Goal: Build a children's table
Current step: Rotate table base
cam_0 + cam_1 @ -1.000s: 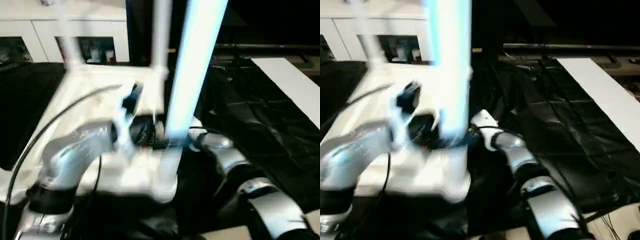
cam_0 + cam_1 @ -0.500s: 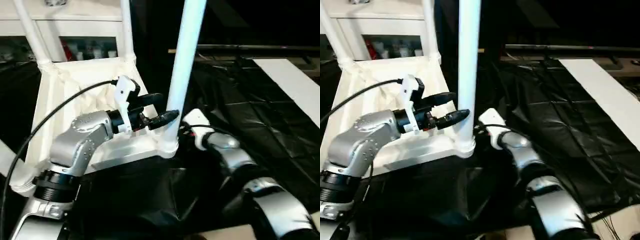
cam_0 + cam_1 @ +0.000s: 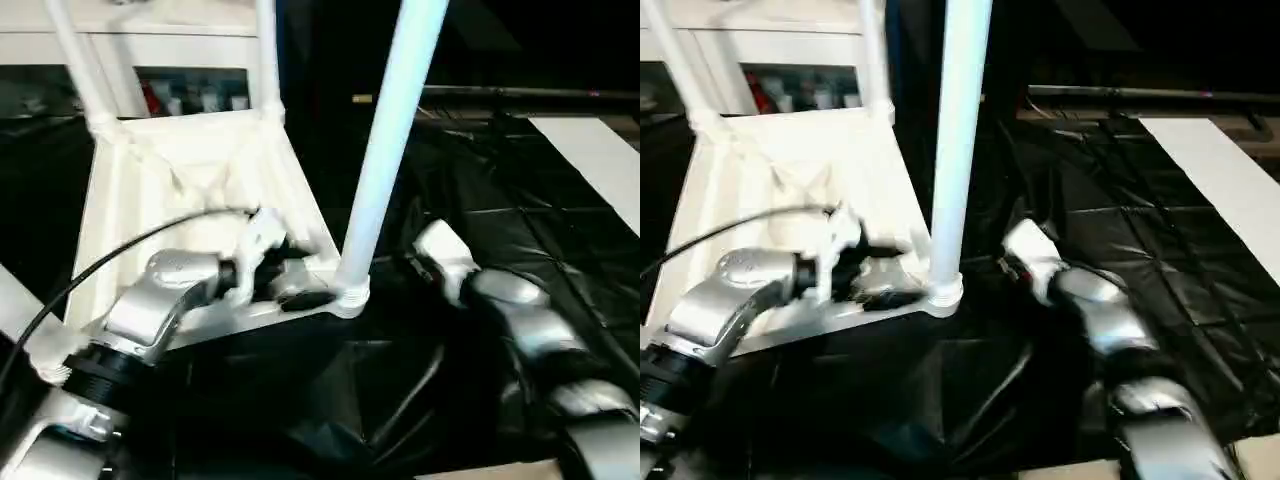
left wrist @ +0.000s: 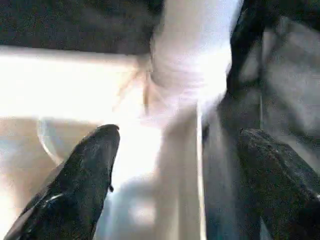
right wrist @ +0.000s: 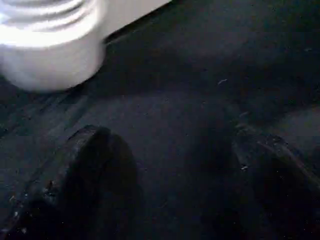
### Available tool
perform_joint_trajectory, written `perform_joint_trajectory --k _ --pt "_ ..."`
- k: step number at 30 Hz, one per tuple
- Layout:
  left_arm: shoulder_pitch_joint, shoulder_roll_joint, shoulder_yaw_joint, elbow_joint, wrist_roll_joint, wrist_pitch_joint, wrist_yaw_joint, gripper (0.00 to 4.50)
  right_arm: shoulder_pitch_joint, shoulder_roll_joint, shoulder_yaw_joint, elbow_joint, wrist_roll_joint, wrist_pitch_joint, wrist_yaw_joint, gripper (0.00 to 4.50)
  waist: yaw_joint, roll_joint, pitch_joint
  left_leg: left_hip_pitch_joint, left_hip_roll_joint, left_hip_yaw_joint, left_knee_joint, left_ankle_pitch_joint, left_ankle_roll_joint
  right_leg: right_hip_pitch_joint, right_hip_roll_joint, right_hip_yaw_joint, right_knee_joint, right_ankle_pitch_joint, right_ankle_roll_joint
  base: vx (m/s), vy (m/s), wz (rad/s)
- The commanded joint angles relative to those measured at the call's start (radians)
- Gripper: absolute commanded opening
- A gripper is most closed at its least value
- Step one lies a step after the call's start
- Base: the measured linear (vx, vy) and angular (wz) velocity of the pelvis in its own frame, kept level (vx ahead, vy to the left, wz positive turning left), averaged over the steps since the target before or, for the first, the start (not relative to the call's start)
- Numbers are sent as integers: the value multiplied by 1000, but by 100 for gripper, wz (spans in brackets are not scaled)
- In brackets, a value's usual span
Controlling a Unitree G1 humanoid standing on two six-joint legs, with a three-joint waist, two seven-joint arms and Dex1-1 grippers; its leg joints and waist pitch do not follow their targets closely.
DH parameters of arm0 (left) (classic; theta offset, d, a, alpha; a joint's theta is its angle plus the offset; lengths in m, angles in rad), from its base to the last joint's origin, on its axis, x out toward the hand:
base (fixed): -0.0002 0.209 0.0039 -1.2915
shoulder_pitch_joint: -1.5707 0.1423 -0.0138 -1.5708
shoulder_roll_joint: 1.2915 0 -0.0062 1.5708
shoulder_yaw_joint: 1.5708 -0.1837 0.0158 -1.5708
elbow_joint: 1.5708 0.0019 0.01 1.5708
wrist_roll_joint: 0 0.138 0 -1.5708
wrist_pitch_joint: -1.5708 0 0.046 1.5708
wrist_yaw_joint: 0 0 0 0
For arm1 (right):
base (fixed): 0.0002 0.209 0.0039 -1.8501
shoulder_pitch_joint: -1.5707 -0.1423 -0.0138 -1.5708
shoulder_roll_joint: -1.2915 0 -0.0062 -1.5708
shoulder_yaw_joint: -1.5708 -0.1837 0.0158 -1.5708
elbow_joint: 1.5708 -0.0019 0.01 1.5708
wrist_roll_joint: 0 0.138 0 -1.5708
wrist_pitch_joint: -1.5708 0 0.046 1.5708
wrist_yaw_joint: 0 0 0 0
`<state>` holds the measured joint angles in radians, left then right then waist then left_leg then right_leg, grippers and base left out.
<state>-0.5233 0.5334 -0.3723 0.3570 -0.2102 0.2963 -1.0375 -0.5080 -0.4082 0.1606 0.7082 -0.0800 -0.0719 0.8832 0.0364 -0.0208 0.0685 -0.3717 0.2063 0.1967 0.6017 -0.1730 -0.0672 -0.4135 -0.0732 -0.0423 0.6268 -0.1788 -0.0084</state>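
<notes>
The children's table lies upside down on black sheeting, ribbed underside up. Four white legs stand in its corner sockets: two at the far corners, a near left leg and a near right leg in its socket. My left gripper is open and straddles the table's near edge just left of that socket. One finger is over the underside, the other outside the rim. My right gripper is open with nothing between its fingers. It hovers over the sheet just right of the socket.
A white cabinet with glass doors stands behind the table. Crumpled black sheeting covers the floor, with a white board at the far right. A black cable arcs from my left arm over the tabletop.
My left gripper dropped from beside the near right leg to the table's edge by the socket. The right forearm drew a little away from the leg. The camera also shifted.
</notes>
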Motion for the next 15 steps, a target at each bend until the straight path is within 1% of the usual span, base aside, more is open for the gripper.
perform_joint_trajectory --k 1,2,3,4,6,7,8,9,10,13,15 --pt "-21 11 -36 15 35 -5 -26 382 10 -20 18 -56 3 24 33 450 2 15 -72 17 15 -13 -67 -303 -2 50 -45 36 -84 -280 -210 0 0 0" --pt "-21 11 -37 18 36 1 -23 370 14 -24 20 -65 3 27 34 450 2 14 -73 16 16 -14 -68 -303 -5 52 -46 36 -85 -291 -206 0 0 0" --pt "-25 6 -36 32 45 1 -15 370 19 -27 20 -78 -2 32 33 450 2 18 -73 18 16 -14 -68 -303 -6 50 -47 36 -85 -292 -208 0 0 0" --pt "-29 2 -36 44 55 -11 -10 347 21 -28 19 -86 -4 36 34 450 2 19 -72 18 15 -14 -67 -305 -6 49 -45 36 -88 -298 -210 0 0 0" --pt "-42 -5 -37 73 79 -44 2 335 22 -25 17 -102 -2 43 36 450 2 17 -71 16 12 -14 -67 -309 -5 50 -43 34 -91 -312 -203 0 0 0" --pt "-60 -17 -30 112 102 -66 15 335 30 -26 19 -140 8 65 48 450 2 17 -72 17 12 -15 -67 -308 -3 50 -42 34 -93 -316 -196 0 0 0" --pt "-67 -20 -27 125 105 -67 16 318 33 -26 21 -155 15 73 56 450 3 17 -72 18 13 -15 -67 -307 -3 51 -45 34 -91 -317 -192 0 0 0" --pt "-73 -22 -25 134 105 -67 12 318 38 -27 22 -174 23 86 69 450 3 17 -73 17 14 -16 -68 -306 -3 50 -46 34 -91 -319 -194 0 0 0" --pt "-75 -23 -23 137 104 -64 11 297 39 -27 22 -181 28 92 76 450 4 17 -73 18 14 -15 -67 -308 -2 49 -46 34 -91 -323 -195 0 0 0" --pt "-83 -19 -23 143 102 -52 -4 292 49 -31 26 -217 46 113 104 450 5 17 -72 14 15 -17 -69 -306 1 52 -47 34 -90 -318 -196 0 0 0" --pt "-85 -13 -26 142 103 -33 -14 272 51 -33 25 -232 56 131 114 450 5 19 -74 16 15 -17 -68 -303 0 50 -47 34 -89 -308 -204 0 0 0"
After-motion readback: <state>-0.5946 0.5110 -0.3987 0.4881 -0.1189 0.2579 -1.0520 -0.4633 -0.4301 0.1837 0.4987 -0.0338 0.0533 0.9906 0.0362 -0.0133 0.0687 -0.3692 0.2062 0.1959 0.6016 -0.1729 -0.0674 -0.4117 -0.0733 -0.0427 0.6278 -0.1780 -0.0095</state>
